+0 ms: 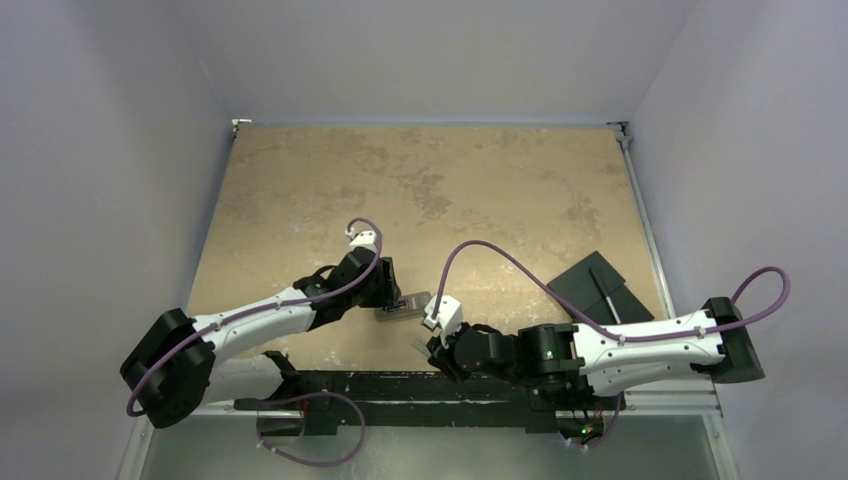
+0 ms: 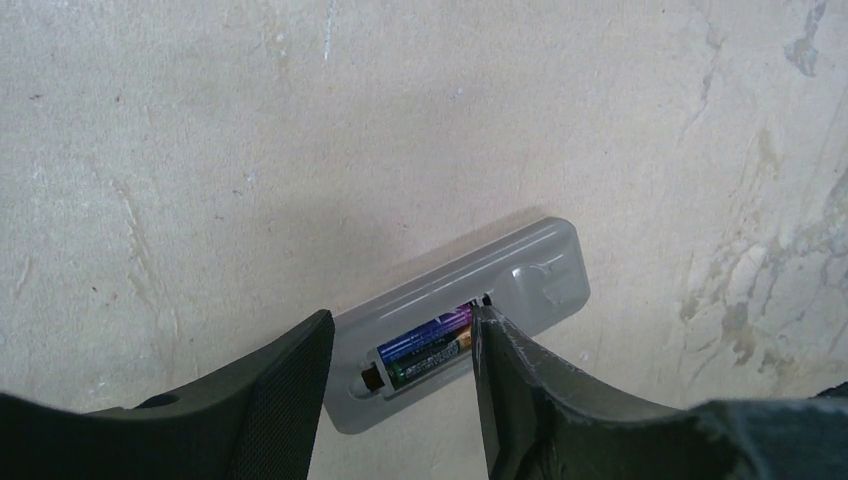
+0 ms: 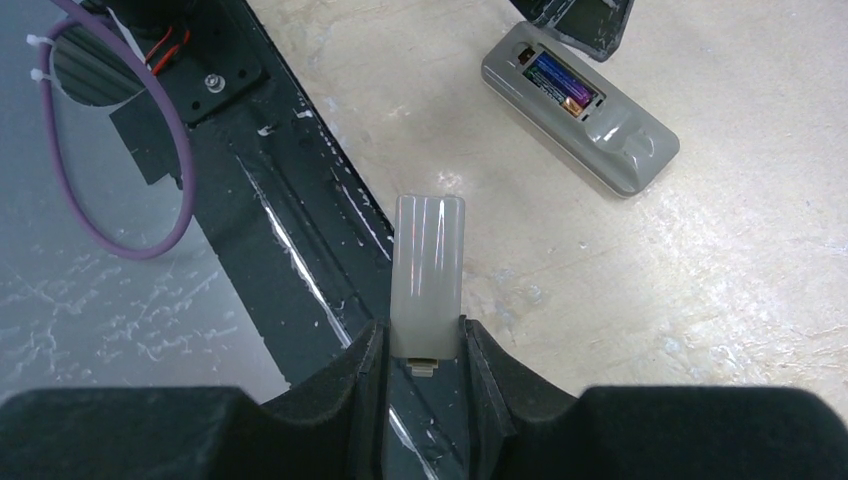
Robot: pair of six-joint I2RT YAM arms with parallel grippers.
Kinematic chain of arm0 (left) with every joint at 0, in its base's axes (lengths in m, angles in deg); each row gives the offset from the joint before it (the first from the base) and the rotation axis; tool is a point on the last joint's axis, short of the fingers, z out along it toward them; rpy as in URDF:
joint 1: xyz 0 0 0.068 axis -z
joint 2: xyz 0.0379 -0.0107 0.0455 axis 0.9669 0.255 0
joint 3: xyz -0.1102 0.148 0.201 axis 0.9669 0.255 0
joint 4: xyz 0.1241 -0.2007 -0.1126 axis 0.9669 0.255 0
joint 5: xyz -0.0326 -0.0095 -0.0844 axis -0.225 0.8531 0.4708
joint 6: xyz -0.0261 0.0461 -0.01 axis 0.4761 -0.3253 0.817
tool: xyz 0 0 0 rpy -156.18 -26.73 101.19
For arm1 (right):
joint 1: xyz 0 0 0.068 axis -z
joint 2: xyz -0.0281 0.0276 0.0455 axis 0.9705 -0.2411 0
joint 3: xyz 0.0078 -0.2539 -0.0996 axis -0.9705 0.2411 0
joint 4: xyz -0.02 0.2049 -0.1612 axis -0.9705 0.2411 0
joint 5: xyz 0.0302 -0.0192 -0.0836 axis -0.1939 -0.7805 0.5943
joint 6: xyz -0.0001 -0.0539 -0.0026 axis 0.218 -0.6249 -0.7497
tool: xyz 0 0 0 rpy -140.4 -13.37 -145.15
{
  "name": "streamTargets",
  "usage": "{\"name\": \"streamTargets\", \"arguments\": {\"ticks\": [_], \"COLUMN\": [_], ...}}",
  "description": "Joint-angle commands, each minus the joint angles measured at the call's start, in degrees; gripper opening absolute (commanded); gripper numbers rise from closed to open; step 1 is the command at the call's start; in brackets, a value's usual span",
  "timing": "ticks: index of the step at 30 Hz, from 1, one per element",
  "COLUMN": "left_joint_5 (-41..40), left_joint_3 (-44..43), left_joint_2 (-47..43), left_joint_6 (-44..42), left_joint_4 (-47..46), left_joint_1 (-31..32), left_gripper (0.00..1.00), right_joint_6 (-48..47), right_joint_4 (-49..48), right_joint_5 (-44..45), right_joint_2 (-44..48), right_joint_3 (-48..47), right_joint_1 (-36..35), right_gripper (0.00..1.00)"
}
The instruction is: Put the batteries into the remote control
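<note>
The remote control lies grey underside up on the table, also seen in the top view and the right wrist view. Its battery recess stands uncovered with both batteries lying in it side by side, the purple one and the dark one. My left gripper is open over the recess end of the remote, one fingertip at the batteries' far end. My right gripper is shut on the small flat grey cover piece, held apart from the remote near the table's front edge.
A flat black slab with a thin light stick on it lies at the right side of the table. The black mounting rail runs along the near edge under my right gripper. Both arms reach in toward the middle front.
</note>
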Motion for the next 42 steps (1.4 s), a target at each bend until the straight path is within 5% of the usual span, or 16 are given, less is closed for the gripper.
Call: {"name": "streamTargets", "arguments": {"ticks": [1,6,20,42], "left_joint_5": [-3.0,-2.2,-0.5,11.6], "left_joint_3": [0.5,0.4,3.2,11.3], "left_joint_2": [1.4,3.1,6.2,4.7], "left_joint_6": [-0.6,-0.4,-1.2,1.7], "left_joint_4": [-4.8,-5.4,-6.9,-9.9], "left_joint_1": [-1.1,-2.6,-2.7,-2.1], "left_gripper": [0.52,0.45,0.00,0.00], "right_joint_6": [1.1,1.3,1.6,3.4], "right_joint_4": [-2.2,-2.2,-2.4,0.0], "right_joint_5": [0.8,0.6,0.6,1.6], "right_joint_2": [0.8,0.7,0.8,-0.6], "right_joint_3": [0.9,1.1,1.3,-0.1], "right_joint_1": [-0.2,-0.1,-0.1,-0.1], "right_gripper": [0.09,0.09,0.09,0.10]}}
